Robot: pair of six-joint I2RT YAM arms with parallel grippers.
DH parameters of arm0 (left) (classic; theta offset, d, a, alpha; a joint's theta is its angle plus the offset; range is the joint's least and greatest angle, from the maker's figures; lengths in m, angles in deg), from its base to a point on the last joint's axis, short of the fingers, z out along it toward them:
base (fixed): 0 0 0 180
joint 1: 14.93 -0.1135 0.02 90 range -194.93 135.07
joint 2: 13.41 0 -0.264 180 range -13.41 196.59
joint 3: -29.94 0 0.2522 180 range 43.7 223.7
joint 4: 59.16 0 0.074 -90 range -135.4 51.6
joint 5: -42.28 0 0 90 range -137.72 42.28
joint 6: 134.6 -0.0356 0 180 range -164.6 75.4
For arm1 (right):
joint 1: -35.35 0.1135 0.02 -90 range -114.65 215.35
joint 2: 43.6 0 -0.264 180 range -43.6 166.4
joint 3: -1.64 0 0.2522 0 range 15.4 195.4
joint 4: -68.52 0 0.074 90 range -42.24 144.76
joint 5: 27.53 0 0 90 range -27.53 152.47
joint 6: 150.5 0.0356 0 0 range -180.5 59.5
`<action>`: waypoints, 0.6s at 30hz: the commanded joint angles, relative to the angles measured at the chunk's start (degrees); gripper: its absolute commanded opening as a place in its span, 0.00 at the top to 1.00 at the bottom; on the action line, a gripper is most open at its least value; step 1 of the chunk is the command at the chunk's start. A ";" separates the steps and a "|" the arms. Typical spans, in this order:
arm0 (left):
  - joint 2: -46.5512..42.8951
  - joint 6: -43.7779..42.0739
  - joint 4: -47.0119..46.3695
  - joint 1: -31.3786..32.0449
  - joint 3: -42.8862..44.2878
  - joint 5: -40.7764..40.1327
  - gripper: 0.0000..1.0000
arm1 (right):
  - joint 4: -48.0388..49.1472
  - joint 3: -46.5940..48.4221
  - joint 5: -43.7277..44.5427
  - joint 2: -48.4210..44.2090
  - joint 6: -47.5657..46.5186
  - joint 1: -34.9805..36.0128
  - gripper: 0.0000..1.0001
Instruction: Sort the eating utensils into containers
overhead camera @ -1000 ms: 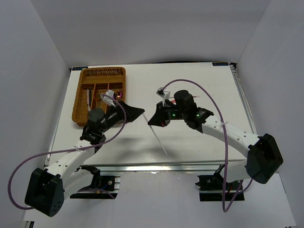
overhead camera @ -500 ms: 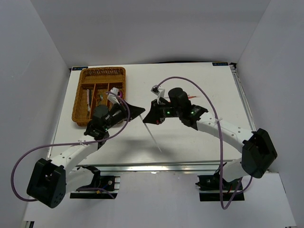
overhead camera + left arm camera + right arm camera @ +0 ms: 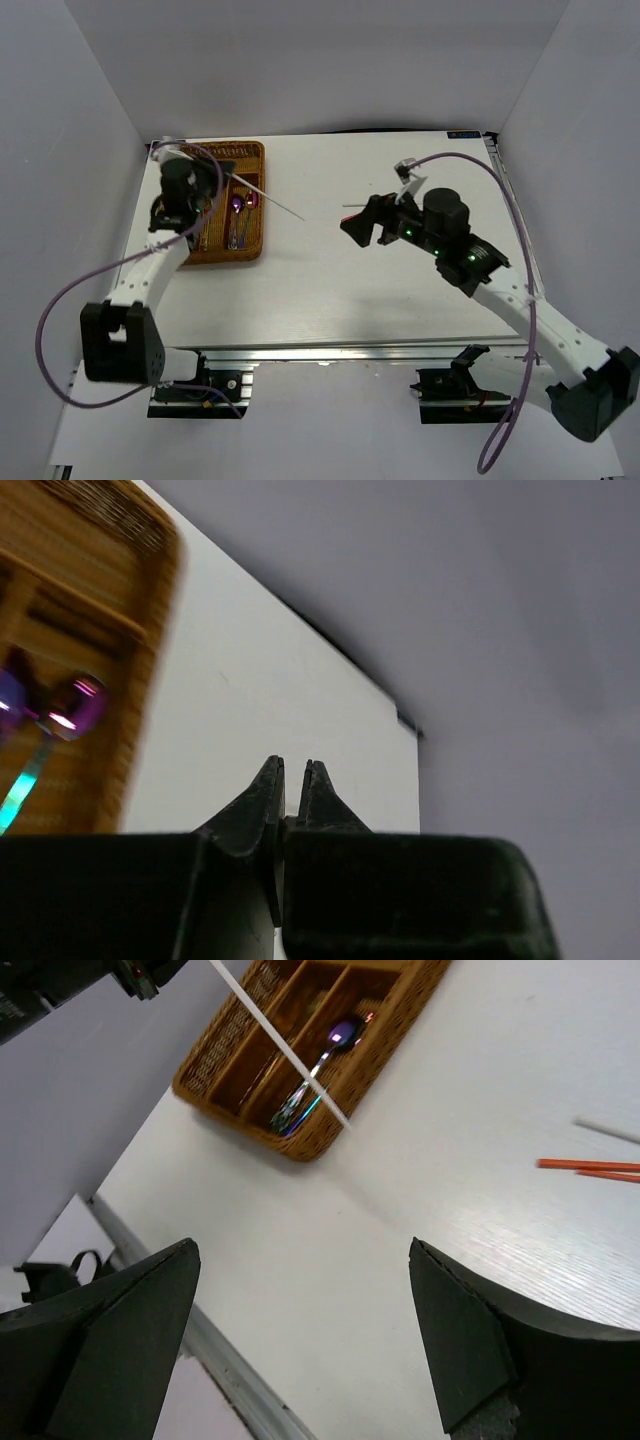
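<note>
The handover is finished. A second ago both arms met over the middle of the tabletop [image 3: 330,290] with the white chopstick [image 3: 270,197] between them; now the left end effector [image 3: 218,166] alone has it. Its jaws are pinched almost together on the stick's end, as the left wrist view shows [image 3: 290,765]. The left arm has swung to the wicker tray [image 3: 235,257] at the far left corner of the tabletop. The right end effector [image 3: 365,222] has let go and drawn back toward the right. Its fingers stand wide apart with nothing between them [image 3: 302,1260]. The chopstick now slants out from over the tray, its free end past the tray's right wall and above bare tabletop, so it is not yet in any slot. The purple spoons [image 3: 240,203] already lie in one of the tray's long compartments. For the task, I judge that the stick must next be turned to line up with a slot and lowered before release, since its overhang could catch the rim. More remains to sort: the red chopsticks [image 3: 590,1167] and a second white stick [image 3: 610,1132] lie on the tabletop near the right arm, which is free to fetch them.
</note>
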 commanded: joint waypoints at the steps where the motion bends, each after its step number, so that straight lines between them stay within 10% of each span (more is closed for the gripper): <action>1: 9.24 6.67 -0.03 -13.58 4.15 -1.05 1.00 | -4.34 -3.24 7.01 -5.42 -1.35 -1.51 0.11; 18: 47.15 18.46 -22.54 -26.02 34.31 4.76 1.00 | -6.19 -8.00 2.79 -6.15 -4.96 -2.14 0.11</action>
